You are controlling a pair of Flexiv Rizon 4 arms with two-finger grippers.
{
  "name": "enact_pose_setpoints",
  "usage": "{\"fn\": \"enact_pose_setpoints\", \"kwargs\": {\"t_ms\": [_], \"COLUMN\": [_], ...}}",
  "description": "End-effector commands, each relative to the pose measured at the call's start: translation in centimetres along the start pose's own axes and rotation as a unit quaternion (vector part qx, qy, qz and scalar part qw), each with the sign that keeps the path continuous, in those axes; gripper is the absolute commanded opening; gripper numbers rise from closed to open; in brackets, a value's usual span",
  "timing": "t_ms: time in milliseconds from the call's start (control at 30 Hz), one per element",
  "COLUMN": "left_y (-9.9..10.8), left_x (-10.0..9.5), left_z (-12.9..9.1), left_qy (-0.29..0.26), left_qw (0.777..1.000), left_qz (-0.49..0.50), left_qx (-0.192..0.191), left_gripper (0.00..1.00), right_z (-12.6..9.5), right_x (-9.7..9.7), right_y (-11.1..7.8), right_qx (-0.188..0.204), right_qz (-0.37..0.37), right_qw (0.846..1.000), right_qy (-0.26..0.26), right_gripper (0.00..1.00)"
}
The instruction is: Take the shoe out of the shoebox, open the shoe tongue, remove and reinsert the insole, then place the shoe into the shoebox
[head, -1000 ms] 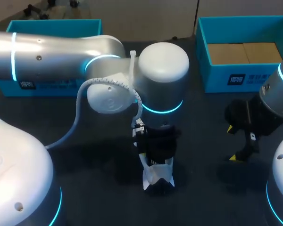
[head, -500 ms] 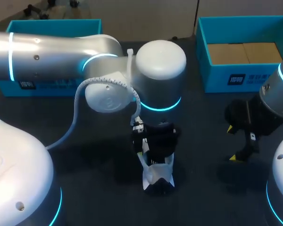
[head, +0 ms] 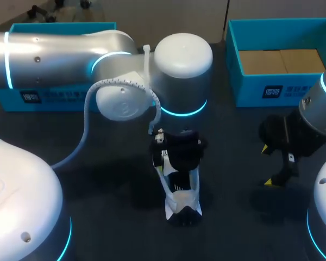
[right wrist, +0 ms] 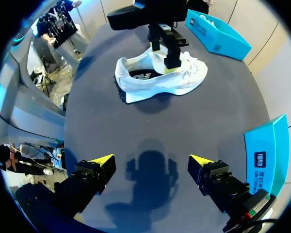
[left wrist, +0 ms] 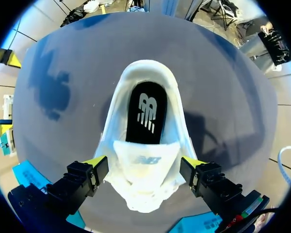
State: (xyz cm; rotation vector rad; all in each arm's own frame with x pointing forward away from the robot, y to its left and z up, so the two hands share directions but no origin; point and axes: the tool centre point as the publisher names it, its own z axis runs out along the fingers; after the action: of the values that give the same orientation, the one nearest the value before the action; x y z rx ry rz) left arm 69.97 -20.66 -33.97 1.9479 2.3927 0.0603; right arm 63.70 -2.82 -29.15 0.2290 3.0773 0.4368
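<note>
"Left wrist view: where is the left gripper (left wrist: pixel 144 163)?"

"Over the white sneaker (left wrist: pixel 145 191), which lies on the table (left wrist: pixel 223 87) and not in the shoebox (head: pixel 250 89). Its jaws are spread wide, one yellow tip on each side of the laced upper, level with the tongue (left wrist: pixel 145 154). I can't tell whether either tip touches the shoe, but nothing is pinched."

"And the insole?"

"The black insole (left wrist: pixel 146 114) lies flat inside, showing through the mouth of the shoe behind the tongue."

"So which step is this?"

"I'd say the tongue step, or the start of taking out the insole. The shoe is out of the box and the insole is seated (whether it has already been out once, I cannot say)."

"What about the right gripper (right wrist: pixel 153 162)?"

"It hangs over bare table, well apart from the sneaker, with its jaws parted and nothing between them."

"What does the next move call for?"

"Probably one finger slipped into the opening to catch the insole's edge. The sneaker looks light and may tip, so the other arm should steady it."
</note>
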Motion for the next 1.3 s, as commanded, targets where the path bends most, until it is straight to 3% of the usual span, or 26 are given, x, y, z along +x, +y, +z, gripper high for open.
{"fn": "enact_pose_setpoints", "kwargs": {"t_ms": [33, 800, 833, 867, 1167, 1233, 1300], "left_y": [0.7, 1.1, 2.9, 3.7, 3.7, 3.6, 3.5], "left_x": [0.2, 0.2, 0.5, 0.7, 0.7, 0.8, 0.8], "left_z": [-0.9, -1.3, -4.1, -5.3, -6.0, -6.1, -6.2], "left_qy": [-0.005, -0.008, -0.022, -0.026, -0.027, -0.024, -0.024], "left_qw": [1.0, 1.0, 0.999, 0.999, 1.0, 1.0, 1.0], "left_qz": [-0.007, -0.009, -0.021, -0.019, -0.016, -0.015, -0.014], "left_qx": [-0.002, -0.002, -0.021, -0.009, -0.004, -0.002, 0.002], "left_gripper": [1.0, 1.0, 1.0, 1.0, 1.0, 0.96, 0.84], "right_z": [0.1, 0.1, 0.1, 0.1, 0.1, 0.1, 0.1], "right_x": [0.1, 0.1, 0.1, 0.1, 0.1, 0.1, 0.1], "right_y": [0.0, 0.0, 0.0, 0.0, 0.0, 0.0, 0.0], "right_qx": [0.001, 0.001, 0.001, 0.001, 0.001, 0.001, 0.001], "right_qz": [0.0, 0.0, 0.0, 0.0, 0.0, 0.0, 0.0], "right_qw": [1.0, 1.0, 1.0, 1.0, 1.0, 1.0, 1.0], "right_qy": [-0.001, -0.001, -0.001, -0.001, -0.001, -0.001, -0.001], "right_gripper": [1.0, 1.0, 1.0, 1.0, 1.0, 1.0, 1.0]}}
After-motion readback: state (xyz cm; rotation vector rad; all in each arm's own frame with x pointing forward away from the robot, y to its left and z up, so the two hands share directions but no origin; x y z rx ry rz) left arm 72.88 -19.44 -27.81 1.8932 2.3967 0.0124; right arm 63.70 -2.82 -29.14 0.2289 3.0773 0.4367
